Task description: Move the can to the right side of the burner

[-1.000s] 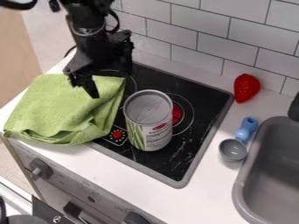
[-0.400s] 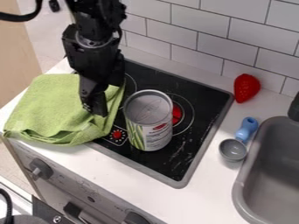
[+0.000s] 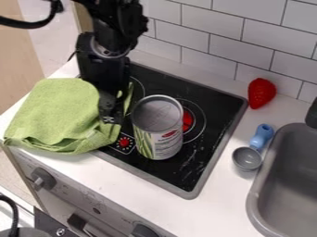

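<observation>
The white bench (image 3: pixel 229 206) carries the black cooktop (image 3: pixel 192 172), with the rumpled green towel (image 3: pixel 55 109) overlapping its left side. Above the towel's right edge is the pincer (image 3: pixel 110 118), near the can's left side; how far open it is I cannot tell, nor whether it has hold of anything. The can (image 3: pixel 160 132) stands upright on the cooktop, left of the red-centred burner (image 3: pixel 197 118) and partly hiding it. A push too high on its wall might tip it; a low pincer could snag the cloth and drag it along. A printed label (image 3: pixel 170 144) wraps the can, showing green stalks, a red emblem and small lettering.
</observation>
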`<state>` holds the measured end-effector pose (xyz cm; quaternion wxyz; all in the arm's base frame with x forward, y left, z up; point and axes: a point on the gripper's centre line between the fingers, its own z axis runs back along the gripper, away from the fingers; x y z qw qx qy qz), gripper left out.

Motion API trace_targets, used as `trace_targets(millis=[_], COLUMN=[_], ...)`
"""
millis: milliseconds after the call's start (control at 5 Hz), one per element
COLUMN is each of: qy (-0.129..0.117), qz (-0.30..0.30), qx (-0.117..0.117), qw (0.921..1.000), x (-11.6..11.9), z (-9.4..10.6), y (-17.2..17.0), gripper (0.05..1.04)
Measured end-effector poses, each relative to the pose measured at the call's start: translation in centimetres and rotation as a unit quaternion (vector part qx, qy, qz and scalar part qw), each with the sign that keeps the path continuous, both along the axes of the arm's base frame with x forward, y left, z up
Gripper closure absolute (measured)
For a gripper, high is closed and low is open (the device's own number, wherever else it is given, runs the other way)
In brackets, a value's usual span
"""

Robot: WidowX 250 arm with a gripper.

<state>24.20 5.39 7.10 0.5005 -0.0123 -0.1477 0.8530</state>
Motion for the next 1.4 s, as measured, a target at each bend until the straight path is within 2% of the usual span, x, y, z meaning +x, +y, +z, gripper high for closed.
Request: trace_targets(millis=[200, 600, 800, 1000, 1200, 1400], qy=[-0.036, 0.002, 0.022, 0.030, 0.044, 0.037], qz=[0.085, 0.105, 0.097, 0.096, 0.104, 0.101], qx=[0.000, -0.029, -0.039, -0.044, -0.045, -0.030], qw=[0.9957, 0.9941, 0.9943, 0.9939, 0.9926, 0.9938], x=[-0.5, -0.7, -0.1, 0.2, 1.0, 1.6], z=[-0.6, -0.5, -0.7, -0.8, -1.8, -2.1], y=[0.2, -1.0, -2.2, -3.1, -4.2, -4.6], gripper=[0.087, 0.087, 0.087, 0.087, 0.087, 0.086])
